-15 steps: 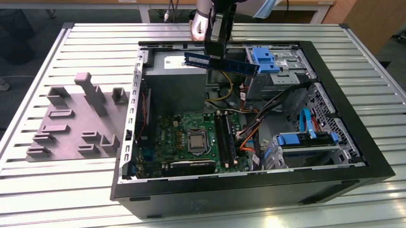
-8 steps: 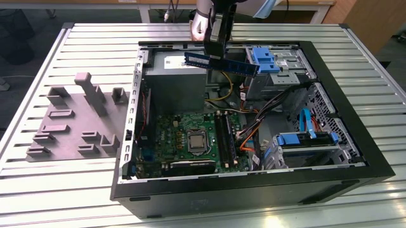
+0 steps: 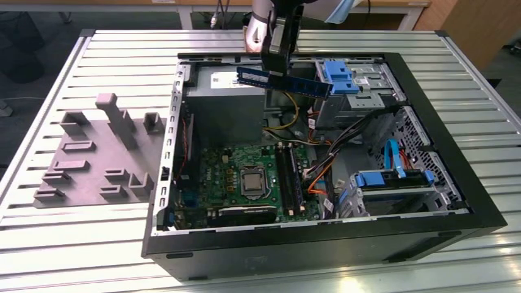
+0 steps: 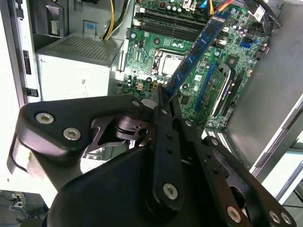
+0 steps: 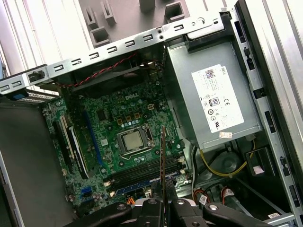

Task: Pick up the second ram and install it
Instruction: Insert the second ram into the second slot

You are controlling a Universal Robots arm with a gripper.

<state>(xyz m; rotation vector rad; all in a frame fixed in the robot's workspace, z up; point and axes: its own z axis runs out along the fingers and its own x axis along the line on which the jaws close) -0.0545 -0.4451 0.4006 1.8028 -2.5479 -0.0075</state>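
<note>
Gripping the second ram [image 3: 305,85], the tool [image 3: 275,72] hangs — above the case [image 3: 326,244].

i see my arm's grey metal wrist [image 3: 258,24] at the far edge of the scene, about midway between the exterior view's left and right, pointing straight down. under it the black two-finger gripper [image 3: 277,73] hangs vertical. its slim black fingers [image 4: 165,137] are pressed together, pinching the long thin dark blue-green memory stick [image 3: 285,81] off-centre, toward the stick's end on the exterior view's left. in both wrist views the gripper's black linkage bars [image 4: 71,127] splay outward behind the closed tips.
</note>
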